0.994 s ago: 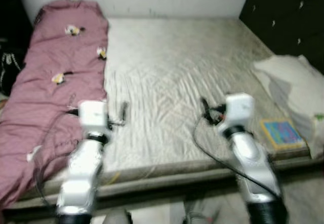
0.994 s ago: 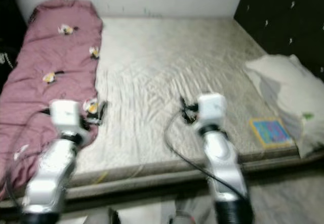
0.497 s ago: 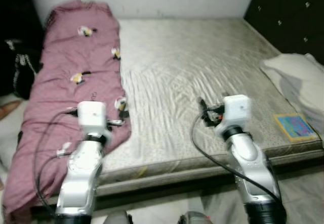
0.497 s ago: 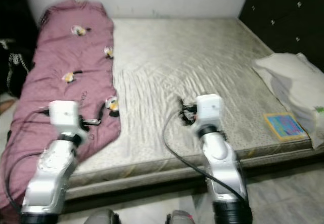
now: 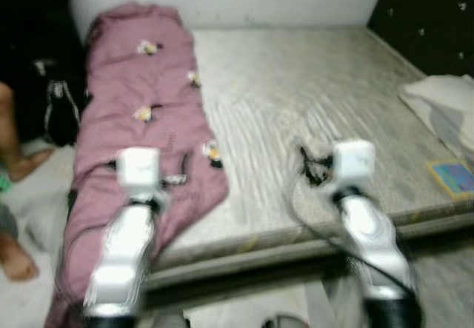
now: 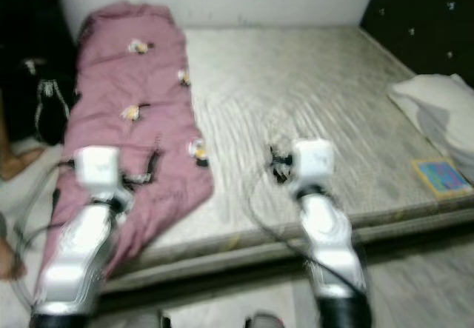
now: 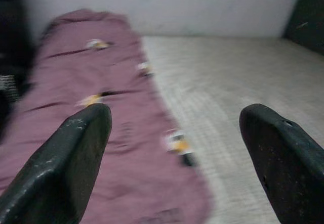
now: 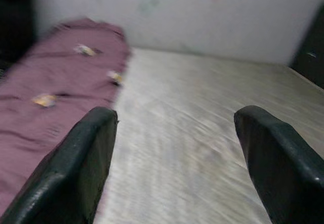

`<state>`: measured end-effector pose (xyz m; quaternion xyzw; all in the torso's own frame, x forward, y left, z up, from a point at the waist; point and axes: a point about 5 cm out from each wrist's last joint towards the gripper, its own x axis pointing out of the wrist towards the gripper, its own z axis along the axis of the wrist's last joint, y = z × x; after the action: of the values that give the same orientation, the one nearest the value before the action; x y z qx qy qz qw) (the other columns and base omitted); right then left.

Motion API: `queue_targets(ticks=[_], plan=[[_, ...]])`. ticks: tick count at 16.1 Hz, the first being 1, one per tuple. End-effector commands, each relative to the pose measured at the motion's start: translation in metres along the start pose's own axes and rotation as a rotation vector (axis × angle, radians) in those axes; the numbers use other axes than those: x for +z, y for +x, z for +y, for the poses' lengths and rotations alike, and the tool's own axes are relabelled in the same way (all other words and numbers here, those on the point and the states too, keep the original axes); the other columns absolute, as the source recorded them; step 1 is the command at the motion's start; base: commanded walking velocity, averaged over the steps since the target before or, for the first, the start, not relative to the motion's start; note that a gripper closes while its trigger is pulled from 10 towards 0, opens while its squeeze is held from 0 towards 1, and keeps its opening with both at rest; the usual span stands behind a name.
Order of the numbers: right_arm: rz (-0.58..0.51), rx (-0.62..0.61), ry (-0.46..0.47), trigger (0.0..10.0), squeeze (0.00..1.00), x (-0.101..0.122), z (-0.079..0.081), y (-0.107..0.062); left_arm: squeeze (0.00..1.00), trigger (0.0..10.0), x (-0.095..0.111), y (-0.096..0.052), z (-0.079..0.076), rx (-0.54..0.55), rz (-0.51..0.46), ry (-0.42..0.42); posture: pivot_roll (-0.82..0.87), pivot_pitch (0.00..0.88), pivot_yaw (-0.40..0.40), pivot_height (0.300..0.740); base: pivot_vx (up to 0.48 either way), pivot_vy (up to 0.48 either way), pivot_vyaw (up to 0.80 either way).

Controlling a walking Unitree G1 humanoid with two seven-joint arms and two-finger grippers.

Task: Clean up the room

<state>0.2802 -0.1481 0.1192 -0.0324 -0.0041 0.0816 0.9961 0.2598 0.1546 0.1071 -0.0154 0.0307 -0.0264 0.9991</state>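
Observation:
A long pink blanket [image 5: 141, 121] with small yellow-and-white figures lies along the left side of a bare grey mattress [image 5: 296, 98], its near end drooping over the front edge. My left gripper [image 7: 174, 153] is held out over the blanket's near end, open, with nothing between its fingers [image 7: 76, 153]. My right gripper [image 8: 174, 158] is open and empty as well, held over the middle of the mattress with the blanket [image 8: 55, 87] off to its left. Both silver arms reach forward from the foot of the bed. The picture is blurred.
A white pillow [image 5: 444, 106] and a blue picture book [image 5: 453, 178] lie at the mattress's right end, below a dark tufted headboard [image 5: 429, 17]. A black bag [image 5: 52, 98] and a person's bare leg [image 5: 11, 143] are on the floor to the left of the bed.
The camera has swung to the left, so the bed and blanket sit further right in the picture and a person's leg has come into view. Both arms keep the same pose.

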Motion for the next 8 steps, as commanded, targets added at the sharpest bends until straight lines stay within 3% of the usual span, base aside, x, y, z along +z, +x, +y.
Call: queue_targets(ticks=[1,7,8], plan=[[0.004,-0.031,-0.016,10.0,0.0,0.0,-0.011,-0.002,0.0,10.0,0.005,0.002,-0.011,-0.034,-0.019,-0.013,0.0,0.0,-0.036,0.74,0.0,0.48,0.0],[-0.01,-0.051,-0.018,10.0,0.0,-0.002,-0.012,-0.003,0.0,10.0,0.002,-0.001,0.001,0.02,-0.019,0.021,0.01,0.0,-0.026,0.74,0.0,0.48,0.0],[-0.013,-0.069,-0.012,10.0,0.0,-0.002,-0.013,-0.004,0.0,10.0,0.003,-0.004,0.004,0.032,-0.029,0.023,0.0,0.0,-0.02,0.74,0.0,0.0,0.0]])
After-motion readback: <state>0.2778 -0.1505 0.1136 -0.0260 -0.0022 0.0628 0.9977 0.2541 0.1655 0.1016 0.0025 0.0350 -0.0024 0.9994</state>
